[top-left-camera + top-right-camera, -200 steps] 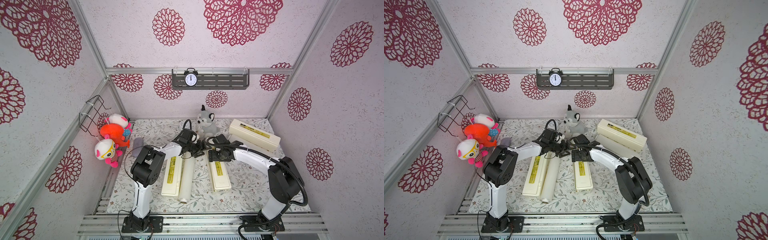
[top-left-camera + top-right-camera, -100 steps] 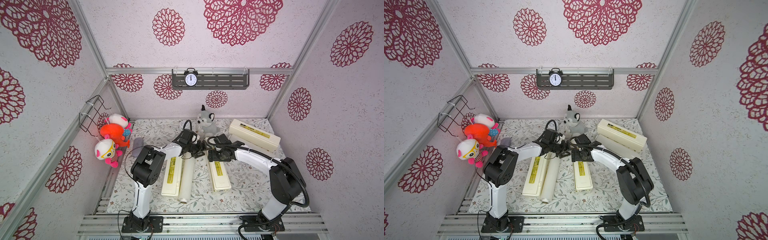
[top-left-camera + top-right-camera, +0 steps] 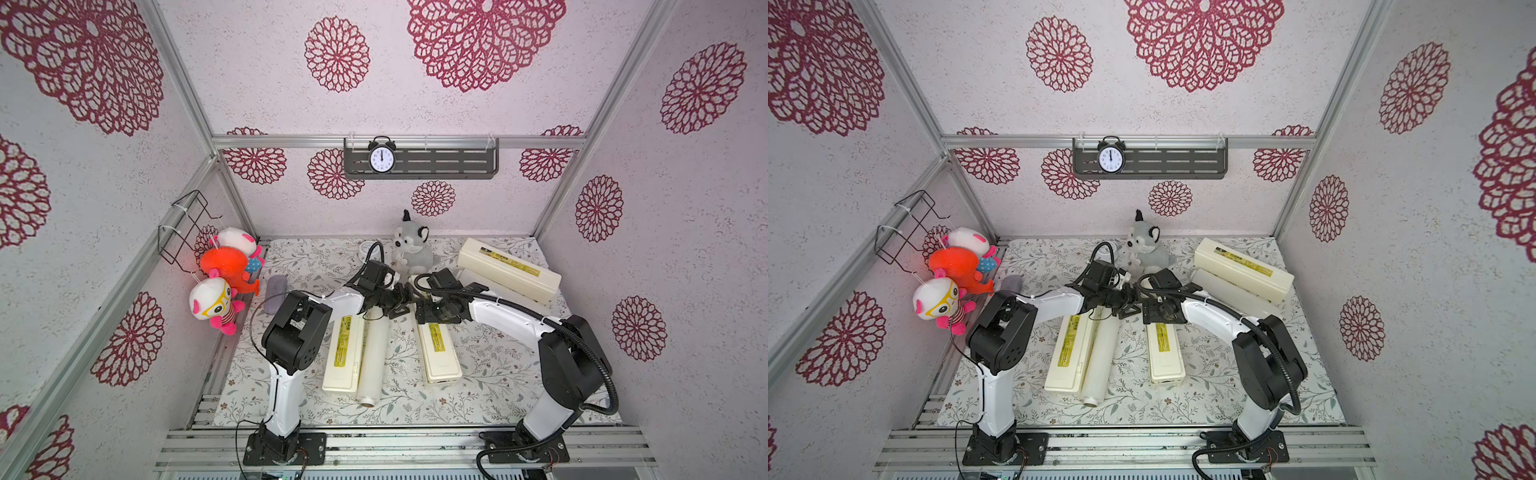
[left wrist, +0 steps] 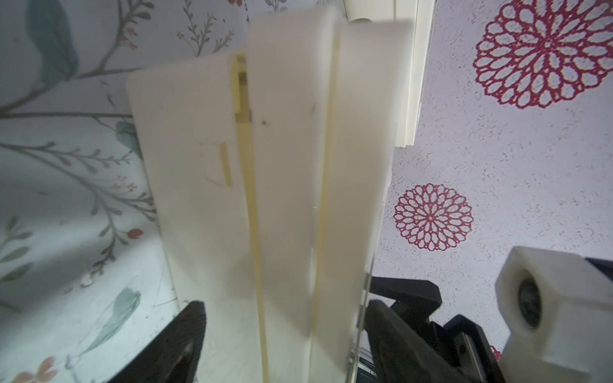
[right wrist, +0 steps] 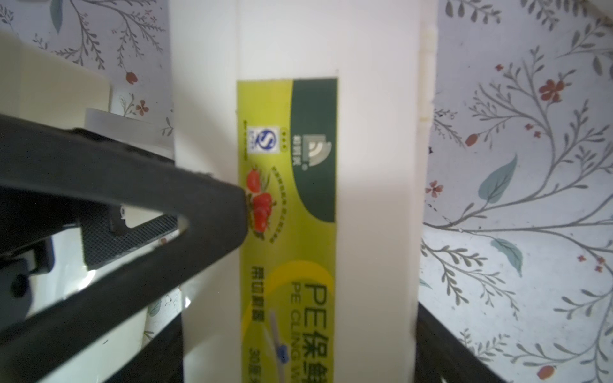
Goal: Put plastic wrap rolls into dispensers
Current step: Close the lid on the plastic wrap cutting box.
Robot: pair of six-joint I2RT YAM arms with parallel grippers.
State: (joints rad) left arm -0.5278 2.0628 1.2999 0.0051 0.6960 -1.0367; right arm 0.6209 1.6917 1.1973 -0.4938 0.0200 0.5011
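Working the lid point(image 5: 374, 149) of the middle dispenser point(image 3: 440, 353) was the step in hand, as I read it: that box lay lengthwise on the floral cloth point(image 3: 490, 374), label point(image 5: 288, 199) up and lid down, its far end buried under both tools in both top views. My right gripper point(image 3: 432, 318) sat astride it, jaws wide and flush against the two long sides, so I took it as clamped on the body. My left gripper point(image 3: 401, 302) pointed in from the side with its jaws apart, one finger point(image 5: 199, 212) lying over the lid with its tip at the edge of the label, the other low by the cloth; whether they pinched anything I could not tell. To do this well I wanted the right clamp low on the body and off the lid, and the left finger hooked under the free long edge, opposite what looked like hinge knuckles point(image 5: 428, 76), then swung up in an arc, not dragged sideways. The wrists were crowded together, so small moves only. Of the rolls, the near roll point(image 3: 374, 357) lay right alongside the left dispenser point(image 3: 344, 353) and the back roll point(image 3: 1229, 290) lay against the back dispenser point(image 3: 507, 266); a third I could not find, and no box showed its inside. The left wrist view gave only blurred pale panels and yellowish seams, so I could not say whether the lid had lifted at all, and no slider cutter showed anywhere.
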